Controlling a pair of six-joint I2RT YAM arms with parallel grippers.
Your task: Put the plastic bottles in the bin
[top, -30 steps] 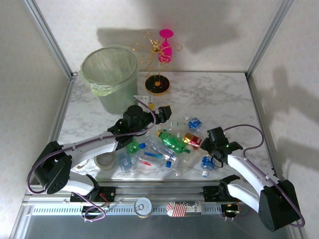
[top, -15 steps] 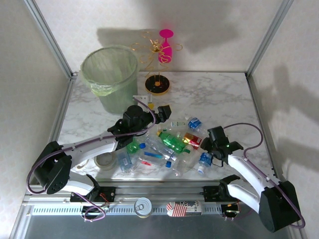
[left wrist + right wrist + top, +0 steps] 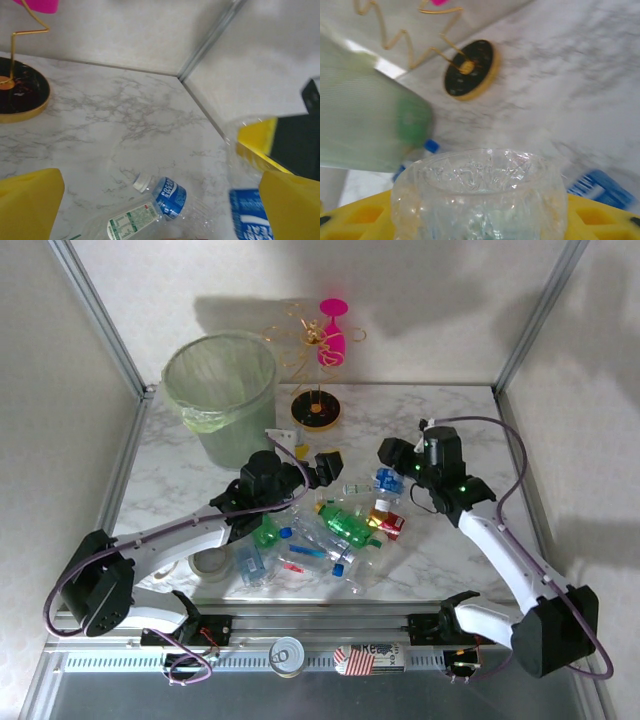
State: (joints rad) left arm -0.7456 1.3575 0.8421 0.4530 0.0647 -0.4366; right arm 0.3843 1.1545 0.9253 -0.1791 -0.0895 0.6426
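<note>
Clear plastic bottle (image 3: 480,170) clamped in our right gripper (image 3: 480,222), held high for carrying to the bin (image 3: 220,390) far left; left gripper (image 3: 326,466) gaping, empty, over the bottle pile (image 3: 345,525).

In the left wrist view, a small clear bottle (image 3: 169,196) lying on the table (image 3: 125,115) has a blue label with white letters that look like "OCARI". In the top view, a white sticker (image 3: 375,652) on the front rail (image 3: 130,662) begins "KE"; the rest is too small to read.

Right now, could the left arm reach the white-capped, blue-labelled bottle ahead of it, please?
Probably yes: the left gripper is open, and the white-capped bottle lies uncovered on the marble just ahead, with nothing in between.
</note>
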